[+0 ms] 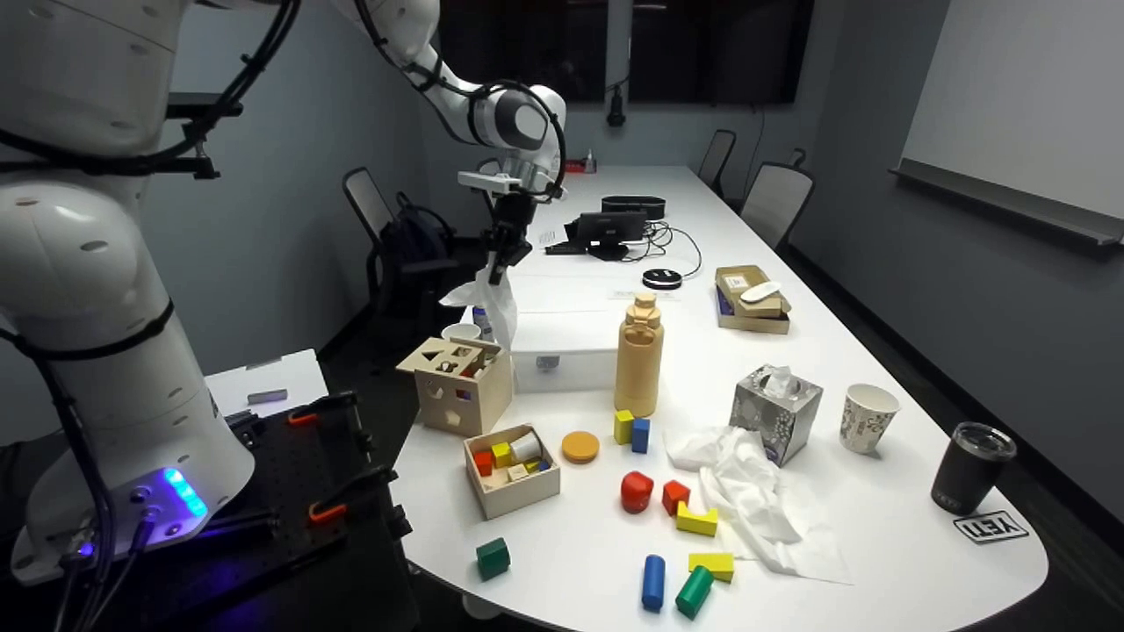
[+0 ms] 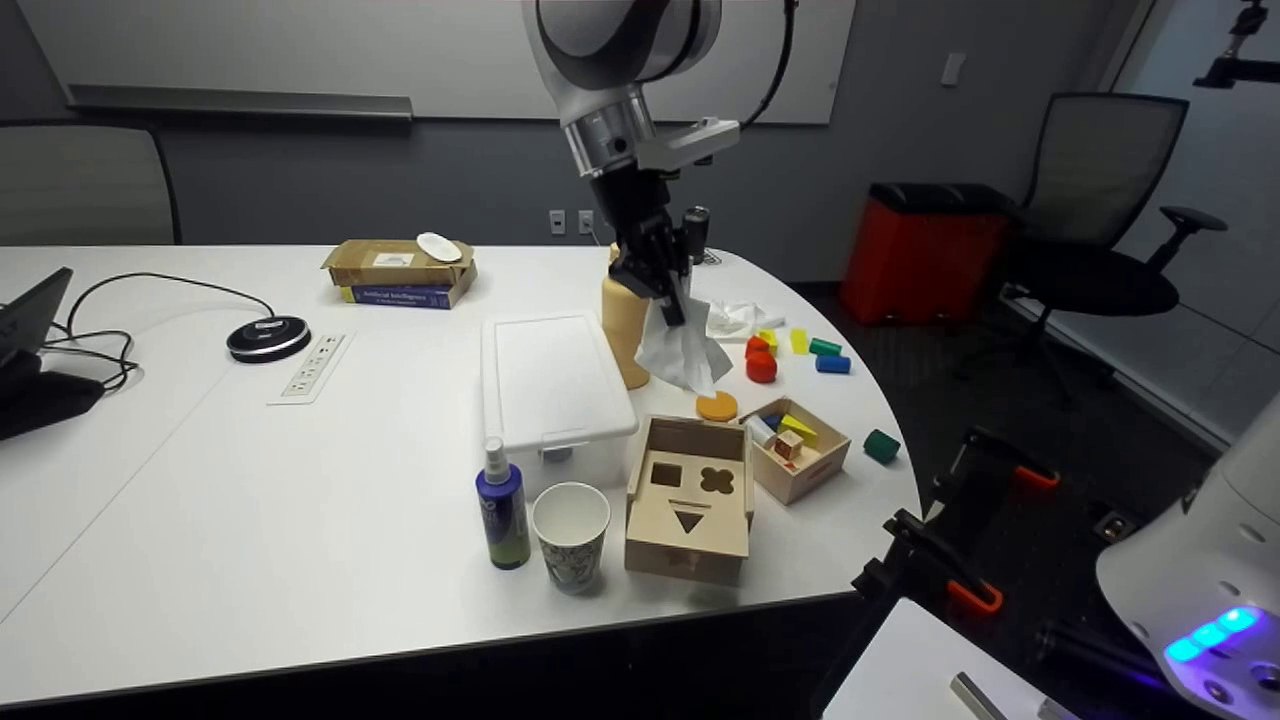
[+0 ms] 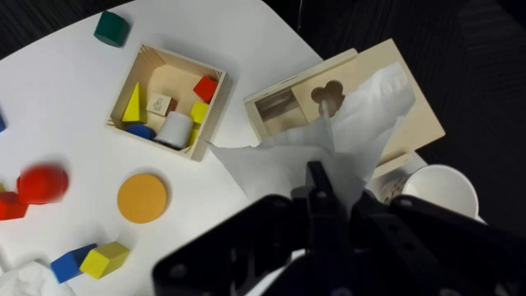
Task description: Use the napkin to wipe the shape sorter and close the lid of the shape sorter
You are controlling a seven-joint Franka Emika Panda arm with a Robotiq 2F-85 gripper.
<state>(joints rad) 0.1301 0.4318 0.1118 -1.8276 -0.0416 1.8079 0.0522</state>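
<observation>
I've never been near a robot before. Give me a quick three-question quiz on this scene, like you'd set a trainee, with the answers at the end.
1. What is the end effector gripping?
2. True or false: the lid leaves the top of the shape sorter partly uncovered.
3. In an exterior view, what colour is the block right beside the yellow block near the tan bottle? A) red B) blue C) green

Key: 1. The white napkin. 2. True. 3. B, blue.
</observation>
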